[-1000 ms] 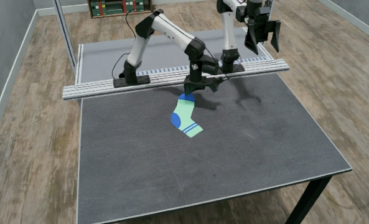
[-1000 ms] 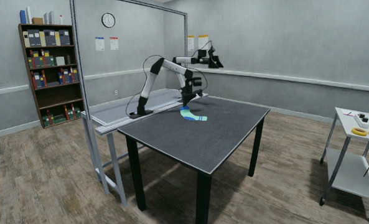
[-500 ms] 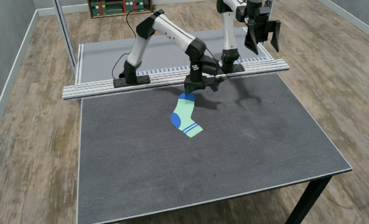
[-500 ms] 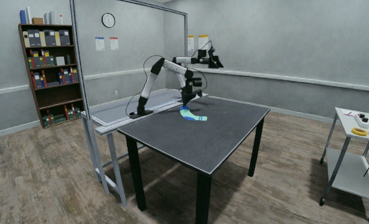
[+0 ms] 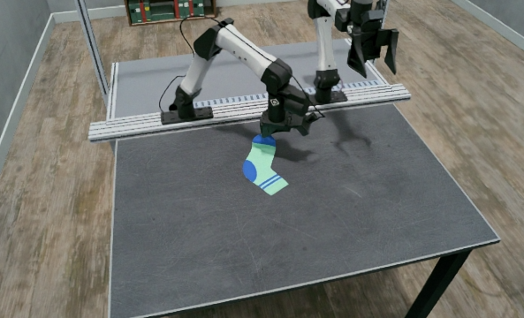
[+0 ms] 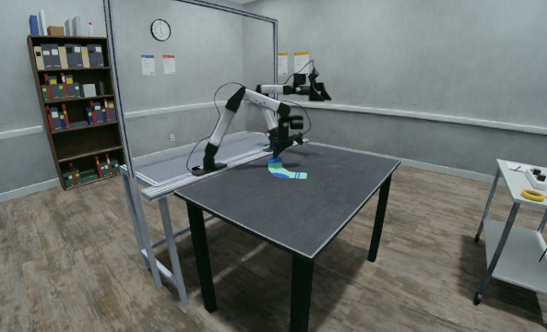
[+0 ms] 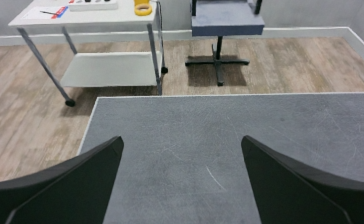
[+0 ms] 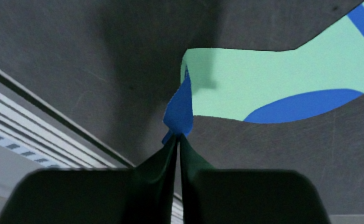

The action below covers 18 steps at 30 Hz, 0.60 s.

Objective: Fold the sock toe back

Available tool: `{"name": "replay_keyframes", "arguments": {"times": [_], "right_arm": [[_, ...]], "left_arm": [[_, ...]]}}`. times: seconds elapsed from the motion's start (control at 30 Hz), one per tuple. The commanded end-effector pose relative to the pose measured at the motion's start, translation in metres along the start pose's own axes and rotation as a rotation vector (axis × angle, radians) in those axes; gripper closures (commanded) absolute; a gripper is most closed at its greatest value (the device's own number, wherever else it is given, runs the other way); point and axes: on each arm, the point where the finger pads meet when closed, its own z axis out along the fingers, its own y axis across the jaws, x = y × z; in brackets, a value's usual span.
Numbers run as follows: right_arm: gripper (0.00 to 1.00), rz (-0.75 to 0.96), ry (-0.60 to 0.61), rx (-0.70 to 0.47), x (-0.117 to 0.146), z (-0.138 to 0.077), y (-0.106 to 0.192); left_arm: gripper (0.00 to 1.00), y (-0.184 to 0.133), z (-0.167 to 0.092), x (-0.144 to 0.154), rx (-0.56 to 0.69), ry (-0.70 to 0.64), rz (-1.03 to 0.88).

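The mint green sock (image 5: 262, 155) (image 8: 223, 85) lies flat on the table, except at its toe end. Its blue toe (image 5: 264, 140) (image 8: 180, 111) is lifted and bent up, its tip pinched in my right gripper (image 5: 265, 133) (image 6: 276, 155) (image 8: 178, 136), which is shut on it a little above the table. The blue heel patch (image 5: 249, 170) (image 8: 303, 107) and the striped cuff (image 5: 274, 185) (image 6: 301, 175) lie flat, farther from the gripper. My left gripper (image 5: 376, 74) (image 6: 324, 99) (image 7: 182, 138) is open and empty, high up and away from the sock.
The metal rail (image 5: 239, 110) with both arm bases runs along the table edge, close behind the toe end. The dark table (image 5: 191, 230) (image 7: 193, 125) extends beyond the cuff. A trolley (image 6: 531, 184) (image 7: 110, 67) stands off the table.
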Motion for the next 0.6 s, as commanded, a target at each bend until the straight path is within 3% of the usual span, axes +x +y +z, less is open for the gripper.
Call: {"name": "replay_keyframes", "arguments": {"times": [0.0,0.13,0.23,0.27,0.33,0.37,0.57], "right_arm": [[0.98,-0.01,-0.006,-0.014,-0.004,-0.003,-0.001],[0.98,-0.025,0.008,-0.125,0.002,-0.002,-0.008],[0.98,0.003,-0.001,-0.077,-0.002,-0.001,-0.016],[0.98,-0.027,0.011,-0.162,0.003,-0.003,-0.012],[0.98,-0.028,0.011,-0.198,0.003,-0.003,-0.017],[0.98,-0.008,0.003,-0.137,-0.002,-0.001,-0.021],[0.98,-0.017,-0.001,-0.137,-0.004,-0.003,-0.015]], "left_arm": [[0.0,0.002,-0.001,-0.006,-0.005,-0.015,-0.001],[0.0,0.002,-0.001,-0.006,-0.005,-0.015,-0.001],[0.0,0.002,-0.001,-0.006,-0.005,-0.015,-0.001],[0.0,0.002,-0.001,-0.006,-0.005,-0.015,-0.001],[0.0,0.002,-0.001,-0.006,-0.005,-0.015,-0.001],[0.0,0.002,-0.001,-0.006,-0.005,-0.015,-0.001],[0.0,0.002,-0.001,-0.006,-0.005,-0.015,-0.001]]}}
